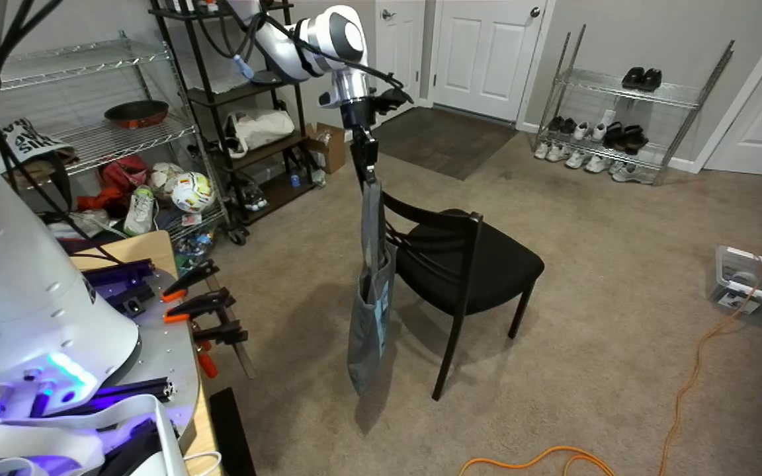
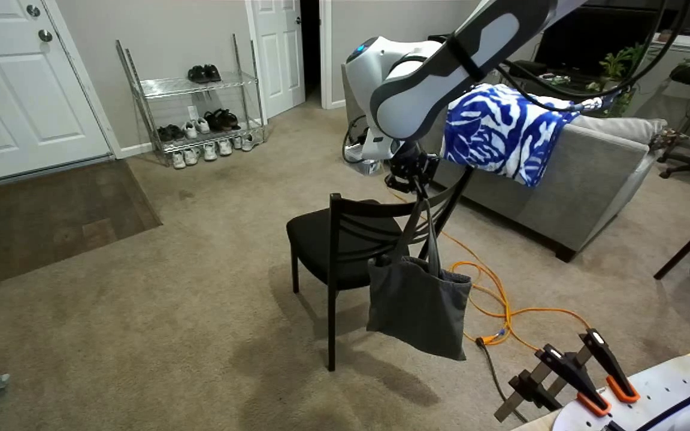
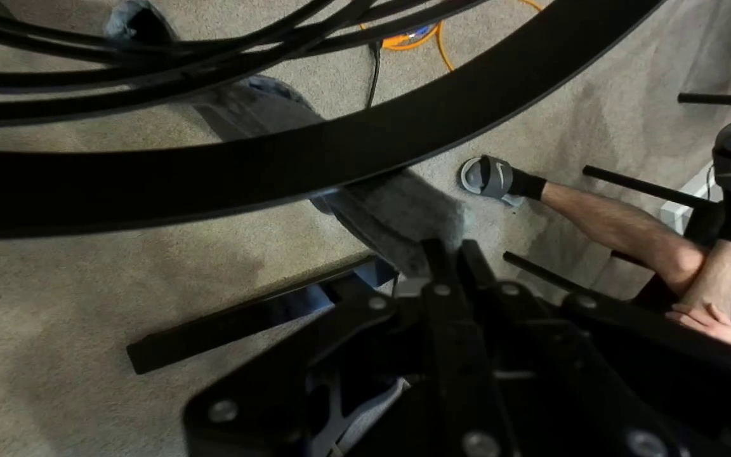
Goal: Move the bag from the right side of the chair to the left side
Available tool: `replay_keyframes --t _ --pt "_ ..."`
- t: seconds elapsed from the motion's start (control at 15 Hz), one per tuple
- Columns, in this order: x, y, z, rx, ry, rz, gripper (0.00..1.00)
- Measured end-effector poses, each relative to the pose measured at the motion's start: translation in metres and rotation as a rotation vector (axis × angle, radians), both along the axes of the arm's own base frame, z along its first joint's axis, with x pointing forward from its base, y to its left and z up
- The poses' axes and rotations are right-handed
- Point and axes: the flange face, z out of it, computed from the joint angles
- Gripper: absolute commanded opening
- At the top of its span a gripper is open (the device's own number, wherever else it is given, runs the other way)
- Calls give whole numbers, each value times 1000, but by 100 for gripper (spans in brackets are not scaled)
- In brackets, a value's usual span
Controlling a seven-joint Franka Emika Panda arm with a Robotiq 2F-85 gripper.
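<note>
The bag (image 1: 364,337) is a grey-blue tote that hangs upright above the carpet, its plain side in an exterior view (image 2: 420,305) and its pale print edge-on in an exterior view. Its straps run up to my gripper (image 1: 369,173), also in an exterior view (image 2: 421,190). The black chair (image 1: 487,271) stands beside the bag; in an exterior view the bag hangs in front of its backrest (image 2: 375,208). In the wrist view the gripper (image 3: 453,247) is shut on the strap, and the backrest's curved top rail (image 3: 353,143) partly hides the bag (image 3: 397,212).
A wooden table edge with black-and-orange clamps (image 1: 199,304) is near the robot base. A black shelf rack (image 1: 262,145) and a grey couch (image 2: 536,209) stand around. An orange cord (image 2: 495,293) lies on the carpet. A person's legs (image 3: 632,241) show in the wrist view.
</note>
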Motion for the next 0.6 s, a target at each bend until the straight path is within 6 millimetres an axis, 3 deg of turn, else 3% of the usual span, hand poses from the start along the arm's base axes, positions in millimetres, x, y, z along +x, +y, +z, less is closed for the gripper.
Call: replay_keyframes --t 0.6 --pt "-21 44 -1 -56 -19 165 2"
